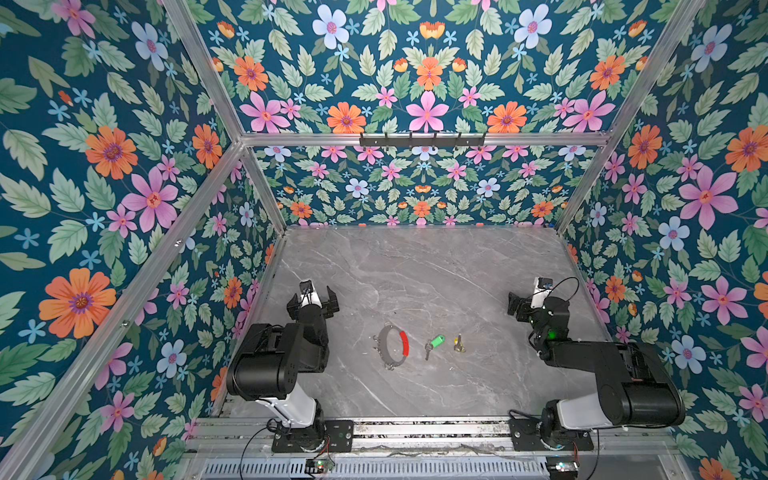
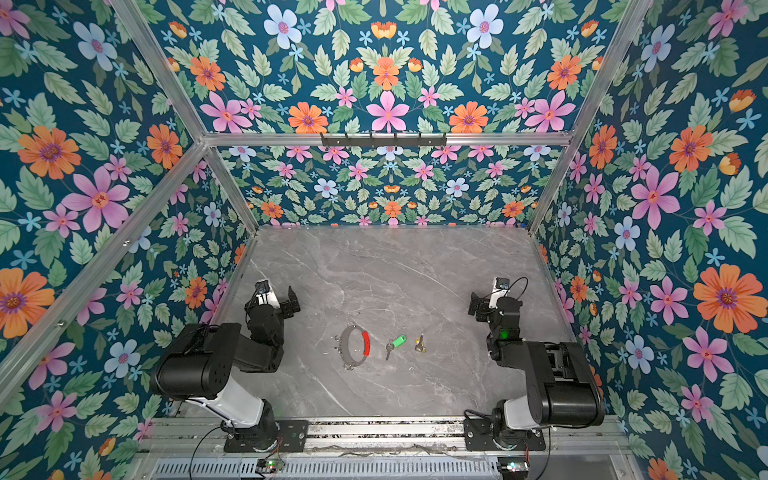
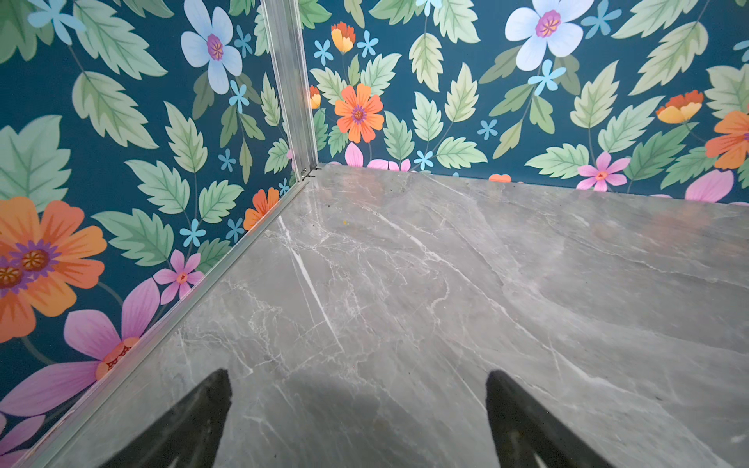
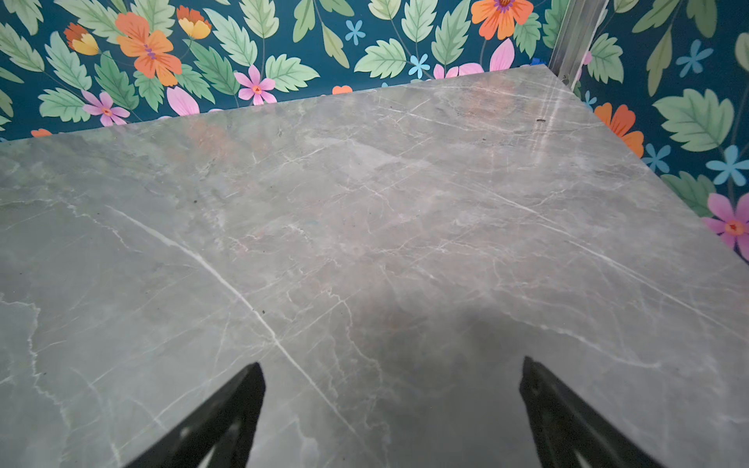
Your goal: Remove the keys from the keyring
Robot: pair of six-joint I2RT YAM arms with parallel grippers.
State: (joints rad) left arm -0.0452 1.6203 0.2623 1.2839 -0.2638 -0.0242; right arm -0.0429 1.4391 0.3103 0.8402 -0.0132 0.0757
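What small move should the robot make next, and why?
Probably none, just rest parked: the green-tagged key and the brass key both seem to lie clear of the keyring on the table, and the left gripper and right gripper hang open, empty.

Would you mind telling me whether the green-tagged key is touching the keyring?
Apart: both top views show bare table between the green-tagged key and the keyring.

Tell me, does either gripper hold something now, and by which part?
Nothing is held. The left gripper and the right gripper are both open and empty; the keyring, the green-tagged key and the brass key lie apart on the table.
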